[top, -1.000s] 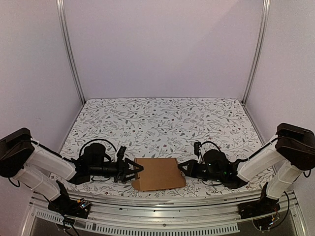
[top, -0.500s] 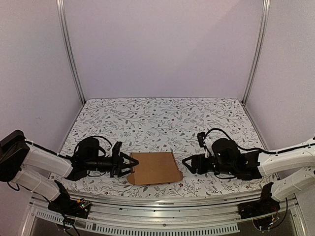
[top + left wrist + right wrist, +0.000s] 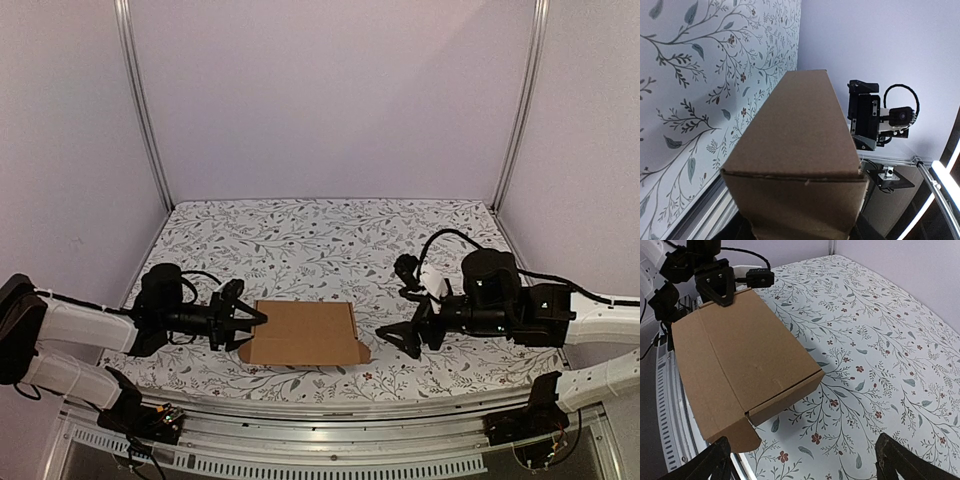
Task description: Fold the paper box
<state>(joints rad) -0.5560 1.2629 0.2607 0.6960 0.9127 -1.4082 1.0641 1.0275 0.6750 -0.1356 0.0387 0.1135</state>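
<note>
Since 1 second ago the right gripper (image 3: 398, 338) has let go, spread wide and drawn back to the right. The box (image 3: 303, 333) has moved left with the left gripper (image 3: 238, 322) and squared up to the near edge.

The box is now held up off the table (image 3: 330, 250), close to the near edge and a little left of centre. The left gripper has its jaws about half spread, clamped on the box's left end. The right gripper is fully spread, empty, and apart from the box's right end.

The body looks formed, so the step in hand seems to be closing the right end, where 1 flap (image 3: 735, 437) sticks out at the near corner. The next move probably calls for the right gripper to return low to that end and press the flap in while the left steadies the box.

Nothing lies between the right gripper and the box. The rail (image 3: 320, 412) just beside the box's near side leaves little room there.
</note>
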